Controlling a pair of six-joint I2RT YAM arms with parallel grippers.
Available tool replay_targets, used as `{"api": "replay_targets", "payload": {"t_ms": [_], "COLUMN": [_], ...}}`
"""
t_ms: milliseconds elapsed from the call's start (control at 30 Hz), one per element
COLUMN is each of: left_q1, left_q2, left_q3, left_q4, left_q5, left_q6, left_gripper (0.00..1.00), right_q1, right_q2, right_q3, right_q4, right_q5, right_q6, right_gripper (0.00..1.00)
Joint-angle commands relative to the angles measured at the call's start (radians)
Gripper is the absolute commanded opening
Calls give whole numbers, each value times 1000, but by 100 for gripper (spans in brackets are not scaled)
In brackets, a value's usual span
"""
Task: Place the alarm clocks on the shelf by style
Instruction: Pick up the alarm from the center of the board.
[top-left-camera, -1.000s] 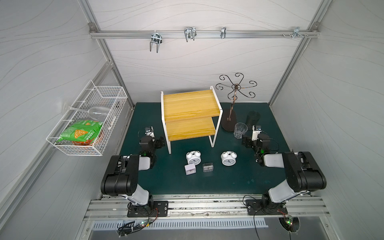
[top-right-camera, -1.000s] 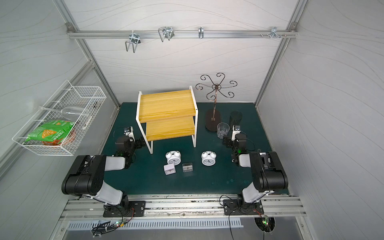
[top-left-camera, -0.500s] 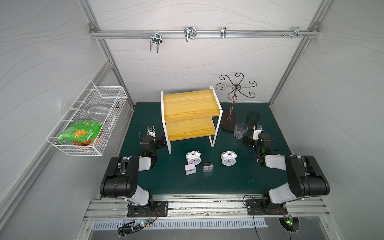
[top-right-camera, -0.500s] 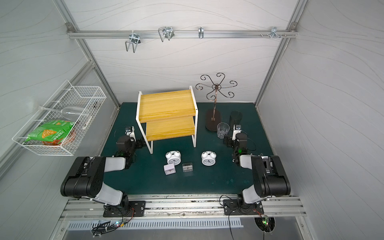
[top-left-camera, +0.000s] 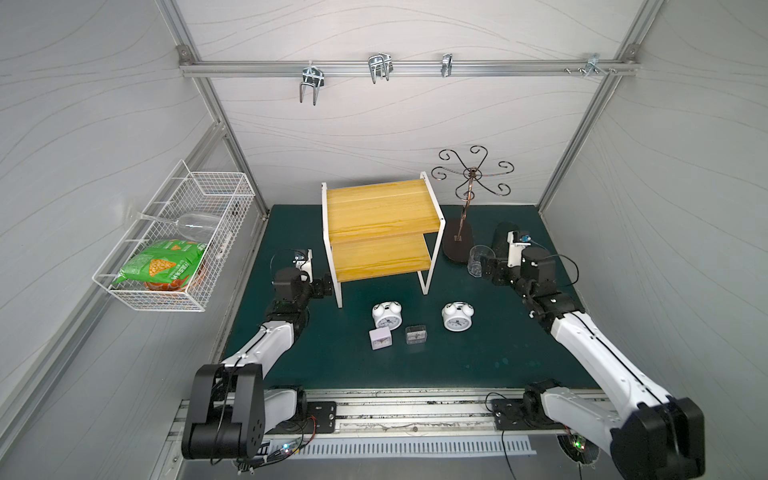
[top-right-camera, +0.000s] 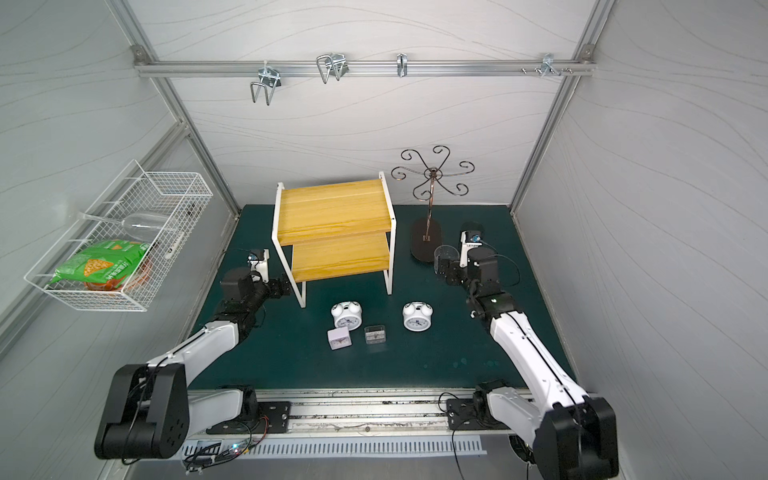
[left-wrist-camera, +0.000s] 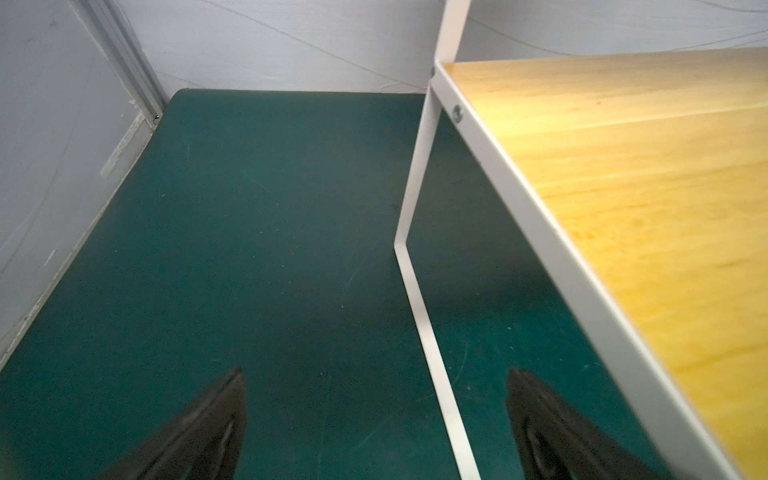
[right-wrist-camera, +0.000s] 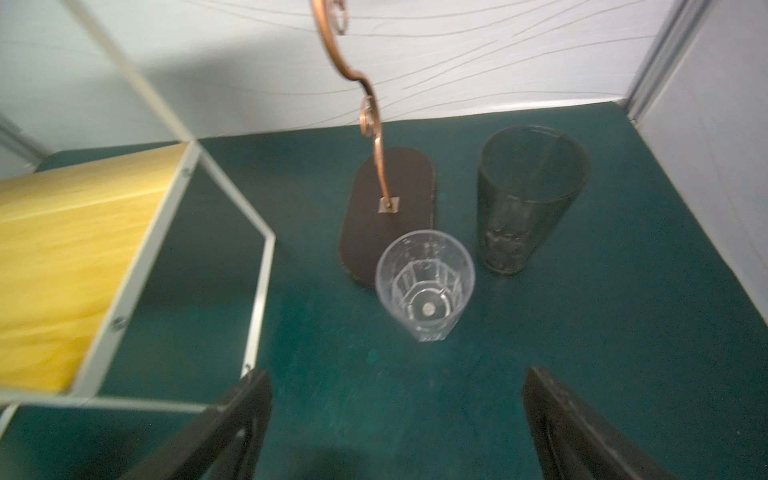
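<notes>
Four alarm clocks (top-left-camera: 387, 316) (top-left-camera: 457, 317) (top-left-camera: 380, 338) (top-left-camera: 416, 334) stand on the matte dark-green desk (top-left-camera: 478, 357), in front of the shelf (top-left-camera: 380, 216).

The shelf has two stepped yellow wood-grain boards in a thin white metal frame. The round white twin-bell clocks (top-right-camera: 346, 316) (top-right-camera: 417, 316) stand nearest it. The white square clock (top-right-camera: 339, 337) and clear-cased clock (top-right-camera: 375, 333) sit just in front, their dials too small to read. The left jaws stand wide apart beside the frame's leg. The right jaws, equally wide, face a ribbed clear tumbler (right-wrist-camera: 424, 286), a smoky dark tumbler (right-wrist-camera: 528, 199) and a copper scroll stand (right-wrist-camera: 390, 216). That blurred view cuts the jaws off.
</notes>
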Motion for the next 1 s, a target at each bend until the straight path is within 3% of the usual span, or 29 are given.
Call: {"api": "replay_targets", "payload": {"t_ms": [0,167,300,667,867,967], "left_q1": [24,57,61,60,39,-9], "left_q2": [-82,-212,-228,-331,-359,-366], "left_q3": [54,84,172,367,432,441], "left_q4": [-161,-356,-573,-1072,-1171,-1175], "left_q5": [75,121,190,512,763,780], "left_q6": [40,91,148,319,253,232], "left_gripper": [99,100,99,99,99,99], "right_q1": [67,170,271,608,704,750], "right_q2": [-62,-92,-103,-212,-155,-129], "right_q3": [40,72,65,-64,-170,-218], "right_q4": [-241,-373,-415,-440,-318,-242], "right_q5": [46,45,69,345,358,404], "right_q6": [79,176,262,494,565,603], "right_gripper": [99,99,99,99,99,99]}}
